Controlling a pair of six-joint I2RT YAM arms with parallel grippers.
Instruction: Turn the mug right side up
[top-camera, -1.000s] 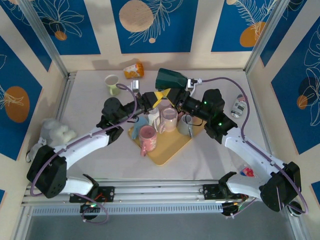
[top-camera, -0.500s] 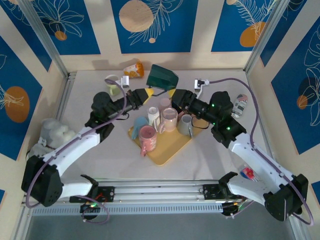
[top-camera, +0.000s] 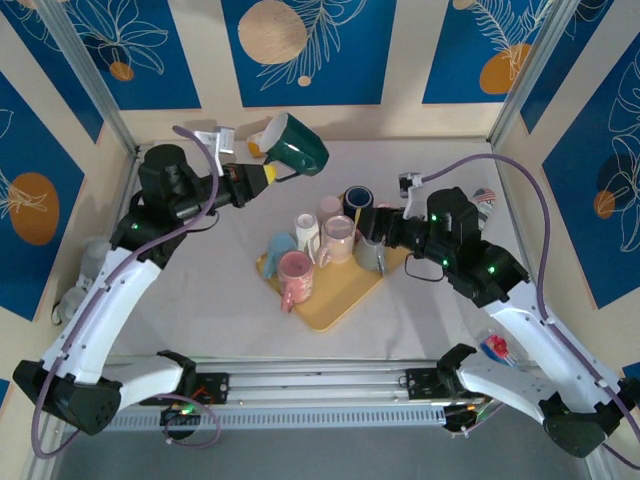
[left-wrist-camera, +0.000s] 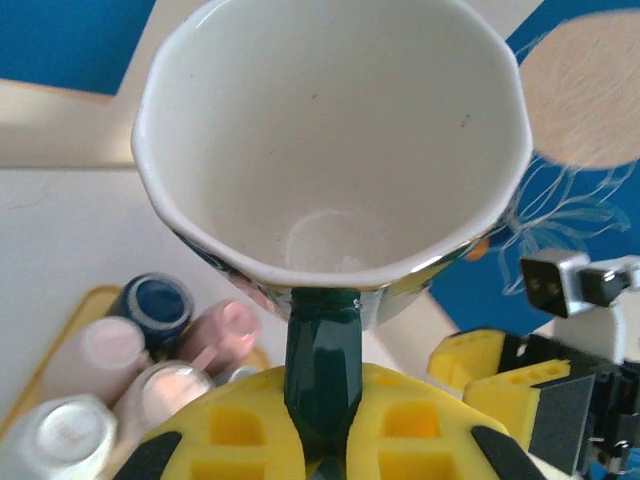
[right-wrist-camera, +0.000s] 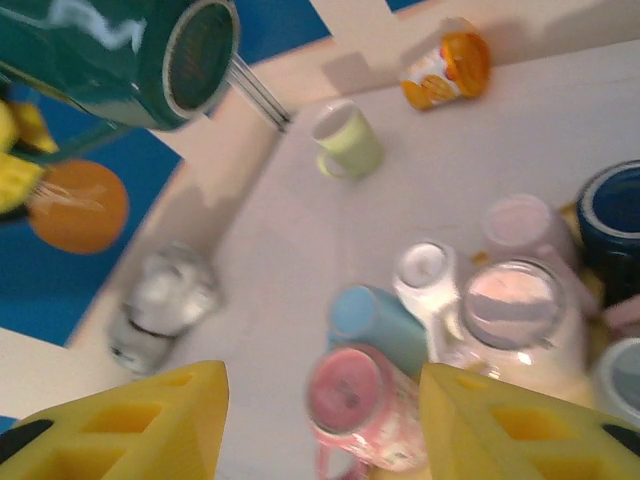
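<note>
Top external: cups (top-camera: 338, 238) crowd tray (top-camera: 335, 300); green mug (top-camera: 297, 150) aloft.

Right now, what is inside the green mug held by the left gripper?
In the left wrist view the green mug is empty: bare white glaze down to its base. The near inner wall is hidden by its rim. The left gripper clamps it.

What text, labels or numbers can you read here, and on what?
None legible.
Orange can: label print blurred, unreadable.
Striped can: print too small to read.
Mug: no lettering on the parts shown.
</note>
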